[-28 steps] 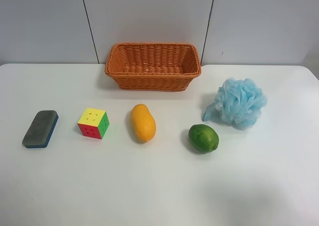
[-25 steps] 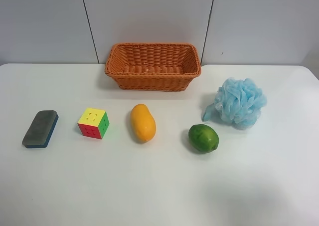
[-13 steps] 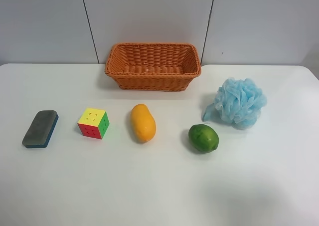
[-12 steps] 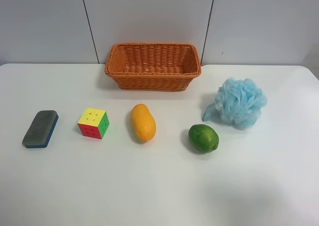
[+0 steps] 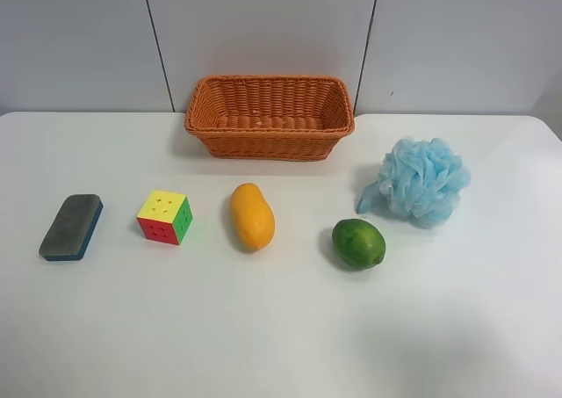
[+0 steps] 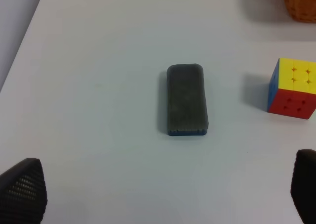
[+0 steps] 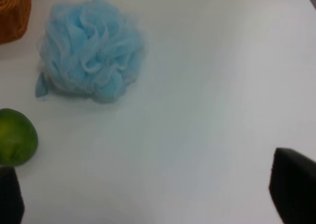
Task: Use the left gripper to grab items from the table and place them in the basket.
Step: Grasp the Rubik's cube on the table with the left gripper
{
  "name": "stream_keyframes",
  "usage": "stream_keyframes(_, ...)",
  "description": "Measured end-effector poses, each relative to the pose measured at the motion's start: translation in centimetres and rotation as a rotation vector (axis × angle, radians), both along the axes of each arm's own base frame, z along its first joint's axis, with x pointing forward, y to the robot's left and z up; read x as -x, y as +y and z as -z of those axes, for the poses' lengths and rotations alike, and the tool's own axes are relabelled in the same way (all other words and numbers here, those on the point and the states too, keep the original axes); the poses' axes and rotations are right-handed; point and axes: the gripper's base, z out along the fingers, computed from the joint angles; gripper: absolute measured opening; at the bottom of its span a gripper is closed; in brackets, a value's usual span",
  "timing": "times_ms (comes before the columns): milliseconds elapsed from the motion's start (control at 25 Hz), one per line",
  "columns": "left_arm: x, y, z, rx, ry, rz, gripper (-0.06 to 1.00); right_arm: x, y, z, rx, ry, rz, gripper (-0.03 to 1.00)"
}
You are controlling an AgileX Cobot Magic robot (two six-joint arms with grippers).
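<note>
On the white table point(image 5: 281, 336) lie a grey-and-blue eraser point(image 5: 70, 227), a puzzle cube point(image 5: 164, 217), a mango point(image 5: 251, 215), a green fruit point(image 5: 358, 243) and a blue pouf point(image 5: 423, 179). The wicker basket point(image 5: 269, 117) stands empty at the back. No arm shows in the exterior high view. My left gripper point(image 6: 163, 194) is open and empty above the table, short of the eraser point(image 6: 186, 99), with the cube point(image 6: 294, 87) to one side. My right gripper point(image 7: 150, 194) is open and empty, near the pouf point(image 7: 91, 51) and green fruit point(image 7: 15, 136).
A grey panelled wall point(image 5: 263, 29) rises behind the table. A basket corner shows in the left wrist view point(image 6: 301, 1) and in the right wrist view point(image 7: 12, 11). The table's edge point(image 6: 19, 41) runs beside the eraser.
</note>
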Motion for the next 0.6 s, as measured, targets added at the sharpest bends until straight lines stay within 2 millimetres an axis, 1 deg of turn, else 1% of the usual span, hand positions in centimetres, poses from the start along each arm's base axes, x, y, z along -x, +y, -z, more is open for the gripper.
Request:
stream_keyframes(200,-0.1,-0.2,0.0,0.027,0.004,0.016,0.99,0.0,0.0,0.0,0.000,0.000,0.000,0.99)
stream_keyframes(320,-0.8,-0.4,-0.7,0.058,0.071,0.032,0.99,0.0,0.0,0.0,0.000,0.000,0.000,0.99)
stream_keyframes(440,-2.4,-0.3,-2.5,0.080,0.166,0.039,0.99,0.0,0.0,0.0,0.000,0.000,0.000,0.99)
stream_keyframes(600,-6.5,0.2,-5.1,0.106,0.324,0.039,0.99,0.0,0.0,0.0,0.000,0.000,0.000,0.99)
